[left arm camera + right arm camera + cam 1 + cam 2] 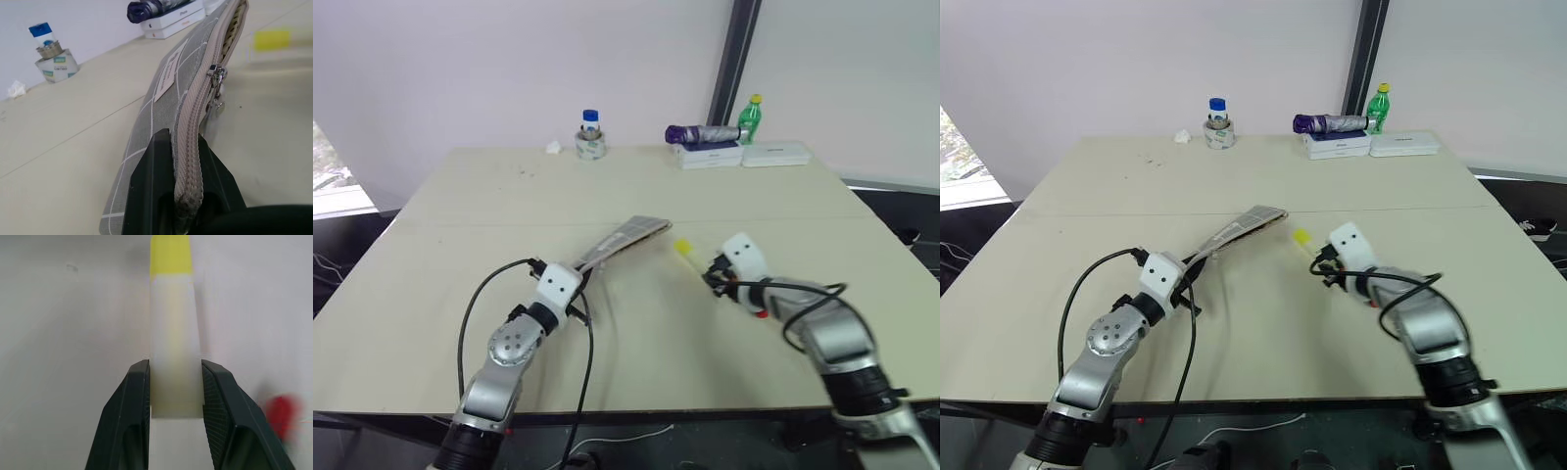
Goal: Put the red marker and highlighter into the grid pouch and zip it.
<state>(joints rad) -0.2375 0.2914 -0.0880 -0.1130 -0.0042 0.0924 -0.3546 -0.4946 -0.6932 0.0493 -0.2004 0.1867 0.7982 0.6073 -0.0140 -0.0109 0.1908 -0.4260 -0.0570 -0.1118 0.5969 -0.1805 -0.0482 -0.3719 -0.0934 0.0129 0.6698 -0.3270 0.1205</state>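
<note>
On the left of the pale table (440, 225), the left gripper (183, 161) was clamped tight on the near end of the grid pouch (625, 238), its black fingers (146, 191) pressed together on either side of the zipper edge. The pouch stood lifted off the table at an angle, running away from the gripper toward the middle of the table. Its zipper pull (216, 78) hung partway along, and the far end gaped open. The pouch looked soft and light. It seemed to sag a little under its own weight, so a grip at one end would probably leave the mouth floppy. Holding near the opening would likely steady it better for loading.

Just right of the pouch's open end, the right gripper (176, 387) held the highlighter (173, 333), its fingers (132, 396) closed on the pale barrel with the yellow cap pointing toward the pouch. The highlighter looked stiff, smooth and light. A squeeze across the barrel seemed sound, though the plastic might slip if tilted steeply.

The red marker (761, 313) showed as a spot of red by the right wrist, apparently lying on the table. How it lay could not be told. It looked slim and stiff, best pinched across its middle.

Bottles and boxes stood at the table's far edge.
</note>
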